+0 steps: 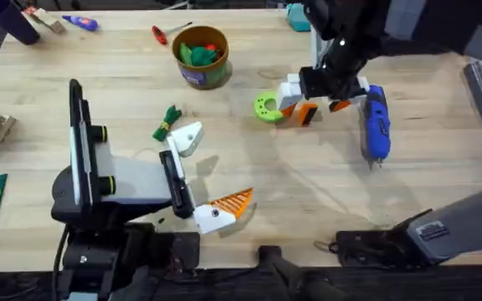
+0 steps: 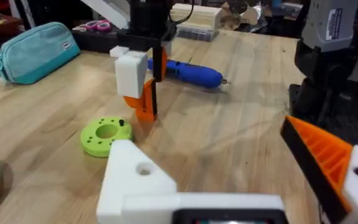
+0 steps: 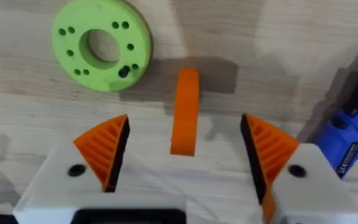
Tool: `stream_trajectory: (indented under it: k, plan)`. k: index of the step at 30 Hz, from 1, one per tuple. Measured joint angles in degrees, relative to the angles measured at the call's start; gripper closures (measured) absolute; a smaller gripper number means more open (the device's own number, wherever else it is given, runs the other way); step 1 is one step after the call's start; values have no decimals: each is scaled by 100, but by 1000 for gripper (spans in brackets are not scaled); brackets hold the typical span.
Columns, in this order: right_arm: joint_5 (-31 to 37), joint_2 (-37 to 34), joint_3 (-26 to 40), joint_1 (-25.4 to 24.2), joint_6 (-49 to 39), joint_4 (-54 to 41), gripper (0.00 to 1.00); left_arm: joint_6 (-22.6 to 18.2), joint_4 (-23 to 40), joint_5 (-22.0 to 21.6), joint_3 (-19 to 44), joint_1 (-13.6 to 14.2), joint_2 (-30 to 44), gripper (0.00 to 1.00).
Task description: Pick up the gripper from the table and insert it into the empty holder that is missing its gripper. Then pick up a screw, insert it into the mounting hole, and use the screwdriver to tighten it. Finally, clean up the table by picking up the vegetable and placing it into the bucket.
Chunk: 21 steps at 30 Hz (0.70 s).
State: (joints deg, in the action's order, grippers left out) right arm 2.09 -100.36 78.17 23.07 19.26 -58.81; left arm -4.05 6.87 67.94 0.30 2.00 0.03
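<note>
The right gripper (image 1: 318, 106) hangs over the upper right of the wooden table (image 1: 325, 192) in the overhead view, its orange ribbed fingers (image 3: 104, 146) spread wide and holding nothing. Between them in the right wrist view lies the gripper (image 3: 184, 112), a small orange wedge resting on the table, clear of both fingers. Just beside it, toward the upper left of that view, sits a lime-green disc (image 3: 101, 43) with a round central hole and small screw holes. The blue screwdriver (image 1: 376, 123) lies on the table right of the right gripper in the overhead view, its metal tip pointing toward the frame's bottom.

At lower left of the overhead view, the left gripper (image 1: 201, 177) is held well above the table, its fingers apart and empty. One side is the holder (image 1: 187, 138), a bare white mount with a dark hole; the other carries an orange ribbed finger (image 1: 233, 201). The vegetable (image 1: 167, 122), a dark green leafy bunch, lies on the table just beside the holder, up and to its left. The bucket (image 1: 201, 56) stands at upper centre with green items inside it. A small red-handled tool (image 1: 159, 34) lies to the bucket's left.
</note>
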Motion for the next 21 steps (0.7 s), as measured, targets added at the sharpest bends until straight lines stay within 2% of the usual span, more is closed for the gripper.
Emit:
stream_trajectory:
  k: [21]
  plan:
    - [0,-32,0,0,-89,120,7,0,2,0,0,0,0,14]
